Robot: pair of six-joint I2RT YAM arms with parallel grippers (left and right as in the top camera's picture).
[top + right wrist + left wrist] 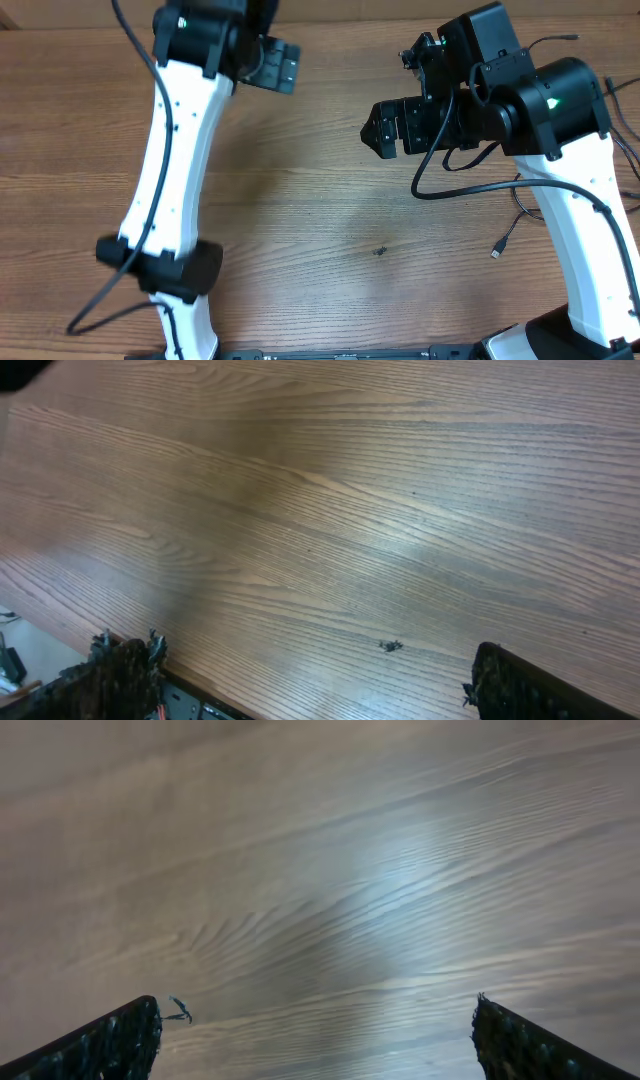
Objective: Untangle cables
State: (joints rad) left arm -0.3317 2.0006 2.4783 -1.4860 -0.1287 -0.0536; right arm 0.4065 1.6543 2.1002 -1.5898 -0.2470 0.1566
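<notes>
Only part of the cables shows. In the overhead view a thin black cord (518,214) runs down beside the right arm and ends in a small silver-tipped plug (497,249) lying on the table. More thin strands (627,150) show at the right edge, mostly hidden behind the right arm. My left gripper (278,64) is at the far left-centre, open and empty over bare wood (315,1025). My right gripper (376,130) is raised left of the plug, well apart from it. It is also open and empty (310,675). No cable appears in the left wrist view.
A thicker black robot cable (455,190) loops over the right arm. A small dark speck (380,250) lies on the wooden table (320,220) and also shows in the right wrist view (390,646). The table's front edge (180,685) only looks close to the right gripper's finger in the right wrist view.
</notes>
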